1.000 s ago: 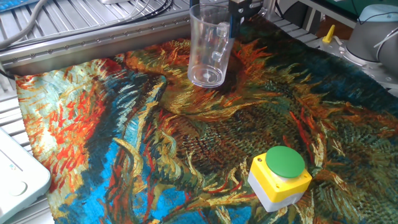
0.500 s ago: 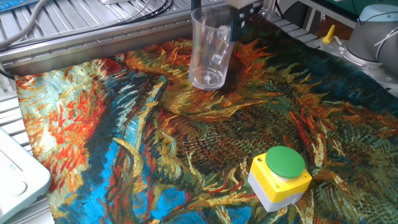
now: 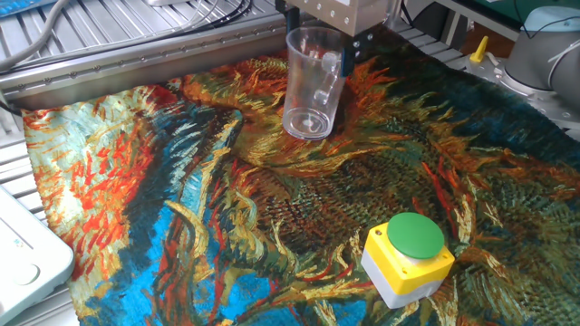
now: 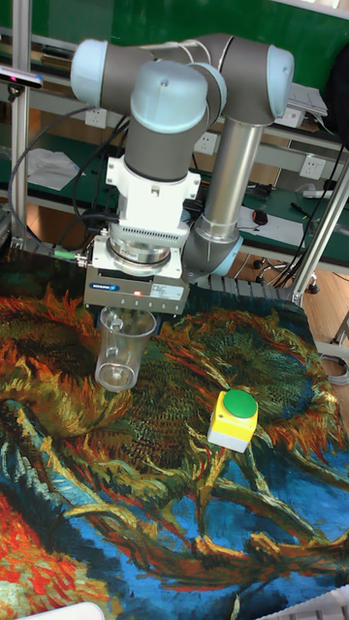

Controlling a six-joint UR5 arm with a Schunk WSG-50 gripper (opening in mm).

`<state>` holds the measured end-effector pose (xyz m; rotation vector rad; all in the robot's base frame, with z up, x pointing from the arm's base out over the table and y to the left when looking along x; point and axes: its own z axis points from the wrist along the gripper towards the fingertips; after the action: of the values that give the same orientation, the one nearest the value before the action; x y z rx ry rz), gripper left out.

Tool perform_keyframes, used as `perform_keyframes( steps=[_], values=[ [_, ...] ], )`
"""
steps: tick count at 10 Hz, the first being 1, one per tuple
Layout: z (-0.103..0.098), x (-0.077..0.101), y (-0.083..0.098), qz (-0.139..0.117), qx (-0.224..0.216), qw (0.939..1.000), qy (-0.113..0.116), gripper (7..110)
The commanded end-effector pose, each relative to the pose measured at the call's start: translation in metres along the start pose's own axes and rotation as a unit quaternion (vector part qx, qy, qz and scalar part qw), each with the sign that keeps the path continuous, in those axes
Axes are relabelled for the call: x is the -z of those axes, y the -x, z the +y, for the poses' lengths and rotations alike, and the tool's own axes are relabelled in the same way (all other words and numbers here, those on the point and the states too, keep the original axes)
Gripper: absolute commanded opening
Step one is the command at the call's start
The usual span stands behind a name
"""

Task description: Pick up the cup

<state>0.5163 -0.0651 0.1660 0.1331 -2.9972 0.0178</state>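
At the far edge of the patterned cloth (image 3: 272,208), close to the metal rail that borders it, the cup (image 3: 314,83) hangs clear of the surface, slightly tilted, its thick round base lower than its rim and its side handle turned toward the right of the fixed view. Directly above it sits the gripper (image 3: 337,45), whose grey body fills the top of that view; its dark fingers (image 3: 349,50) come down at the cup's rim and handle side, closed on the cup so far as the pictures show, though exactly how the pads meet the plastic is hidden by the gripper body. From the tall fixed view the cup (image 4: 122,351) shows just beneath the gripper (image 4: 131,312), with the grey arm (image 4: 194,126) rising behind it and bending away to the right. Well apart from the cup, toward the near right of the cloth, stands a yellow button box (image 3: 407,258) with a green round button on top and a pale base. A white object (image 3: 27,258) lies at the near left, just off the cloth's edge.
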Motion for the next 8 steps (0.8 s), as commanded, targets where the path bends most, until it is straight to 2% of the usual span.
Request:
perform_keyframes(
  steps=[1,4,8],
  values=[
    [0.0001,-0.0082,-0.0111,0.009,0.000,0.9999,0.009,66],
    [-0.0054,-0.0122,-0.0139,0.007,0.005,0.9999,0.006,66],
    [-0.0032,-0.0122,-0.0129,0.005,0.010,0.9999,0.011,66]
  ],
)
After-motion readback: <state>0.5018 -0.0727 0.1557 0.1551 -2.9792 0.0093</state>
